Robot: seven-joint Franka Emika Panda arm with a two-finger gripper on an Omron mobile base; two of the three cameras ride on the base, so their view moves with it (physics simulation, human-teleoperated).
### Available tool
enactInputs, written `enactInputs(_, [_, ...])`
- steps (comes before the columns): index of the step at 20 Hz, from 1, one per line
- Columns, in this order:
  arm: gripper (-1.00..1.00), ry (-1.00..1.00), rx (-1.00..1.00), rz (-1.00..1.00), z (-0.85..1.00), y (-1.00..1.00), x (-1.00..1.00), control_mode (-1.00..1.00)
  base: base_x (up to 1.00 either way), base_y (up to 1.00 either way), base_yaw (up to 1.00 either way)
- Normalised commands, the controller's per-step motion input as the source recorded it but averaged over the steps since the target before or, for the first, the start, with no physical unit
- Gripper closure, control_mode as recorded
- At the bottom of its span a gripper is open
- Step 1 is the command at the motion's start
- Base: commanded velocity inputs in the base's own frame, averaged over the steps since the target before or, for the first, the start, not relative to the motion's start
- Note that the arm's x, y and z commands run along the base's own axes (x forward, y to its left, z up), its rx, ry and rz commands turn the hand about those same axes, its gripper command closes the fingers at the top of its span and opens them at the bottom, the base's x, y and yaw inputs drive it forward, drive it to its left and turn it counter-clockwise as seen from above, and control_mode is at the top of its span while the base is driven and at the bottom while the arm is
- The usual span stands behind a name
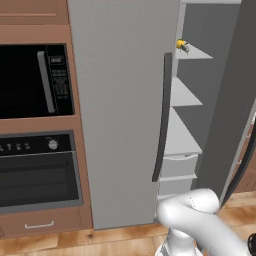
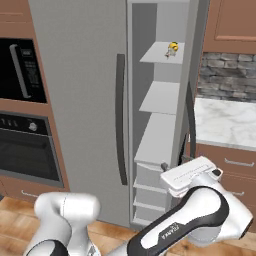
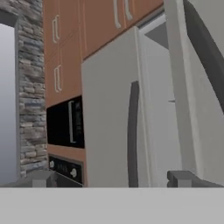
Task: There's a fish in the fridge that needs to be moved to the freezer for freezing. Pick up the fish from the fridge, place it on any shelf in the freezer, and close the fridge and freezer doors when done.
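Fish (image 2: 172, 48) on freezer shelf (image 2: 162, 54); gripper (image 3: 111, 177) jaws apart, arm low by freezer door (image 2: 192, 90).

One fish (image 1: 182, 46), two doors (image 1: 120, 115), perhaps three shelves (image 1: 185, 95).

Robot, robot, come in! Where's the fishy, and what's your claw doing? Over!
Claw open, empty, by the freezer door's edge. Fish on a freezer upper shelf. Fridge door shut, freezer door open. Nothing blocking.
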Motion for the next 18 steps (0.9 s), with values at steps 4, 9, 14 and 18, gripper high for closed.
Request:
enactInputs(4, [-1.0,0.07,0.0,0.0,-0.51,-0.53,0.43,-1.0,0.0,0.0,0.0])
enactInputs(9, [-1.0,0.08,0.0,0.09,-0.65,-0.41,0.88,-1.0,0.0,0.0,0.0])
enactInputs(14, [-1.0,0.0,0.02,0.09,-0.3,-0.78,0.48,-1.0,0.0,0.0,0.0])
enactInputs(18, [-1.0,0.0,0.0,0.05,-0.36,-0.35,0.42,-1.0,0.0,0.0,0.0])
